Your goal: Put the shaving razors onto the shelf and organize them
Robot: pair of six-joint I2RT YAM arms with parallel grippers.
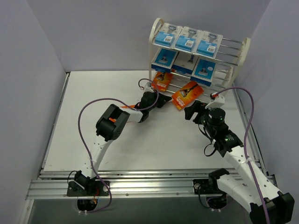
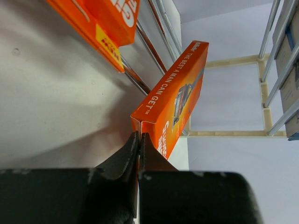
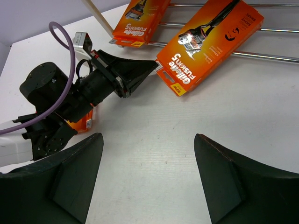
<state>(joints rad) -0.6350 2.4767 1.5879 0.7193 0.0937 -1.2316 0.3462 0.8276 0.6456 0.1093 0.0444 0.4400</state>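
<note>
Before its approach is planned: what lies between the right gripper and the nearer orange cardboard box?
Bare white tabletop only, from the right gripper to the orange cardboard box; the right wrist view shows it.

Entry 1, left arm (image 1: 100,150): white tube links, black boxy joint housing (image 1: 112,123), black base (image 1: 86,185). We log purple cable (image 1: 85,116) running alongside. Its left gripper (image 1: 164,101): black tapering body, silver plug (image 3: 81,41) at rear. Its fingers (image 2: 124,156) are matt black, thin at tips.

Entry 2, right arm (image 1: 240,161): same white links, black round joint (image 1: 217,119), small green light (image 1: 228,137), second purple cable (image 1: 250,107). We note right gripper (image 3: 148,140): black finger blocks (image 3: 77,175), broad, wedge-shaped.
</note>
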